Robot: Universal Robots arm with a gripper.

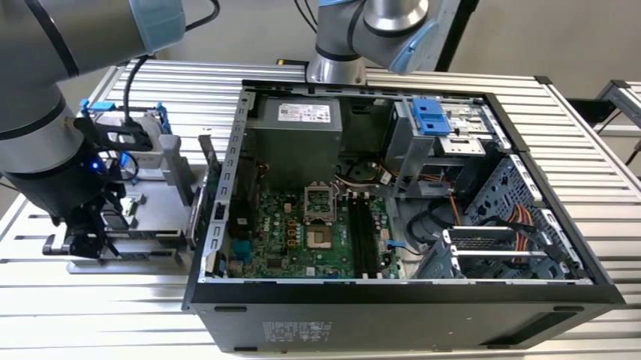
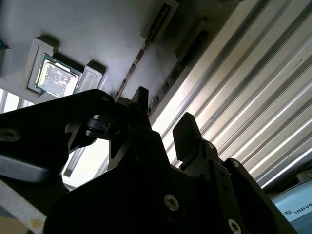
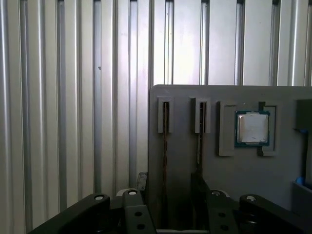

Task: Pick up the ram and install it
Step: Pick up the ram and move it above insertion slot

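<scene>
Gripper (image 1: pixel 88 238) is down at the gray tray (image 1: pixel 140 259) on the exterior view's left, beside the open computer case (image 1: pixel 401 319); fingers (image 3: pixel 141 179) are spread, nothing pinched; the ram (image 3: pixel 165 141) stands on edge in a tray slot and runs into the gap between the two fingers, contact cannot be told; a second stick (image 3: pixel 200 131) sits in the next slot just beside it, close to the other finger; a square silver chip (image 3: pixel 252 128) lies in its own pocket beyond that stick, apart from the gripper; in the second wrist view the gripper (image 2: pixel 163 117) is seen from the other side, with the ram (image 2: pixel 171 77) heading between the black fingers (image 2: pixel 187 129), the second stick (image 2: pixel 143 51) and the chip (image 2: pixel 56 78) off to the side; the exterior view adds the hard drive with blue frame (image 1: pixel 125 127) upright at the tray's far end, the green motherboard (image 1: pixel 290 232) inside the case and its black slots (image 1: pixel 362 240), well apart from the gripper with the case wall between them; the big gray arm (image 1: pixel 50 90) covers much of the tray there; everything rests on a ribbed metal table (image 1: pixel 586 124); pale wall behind.
</scene>
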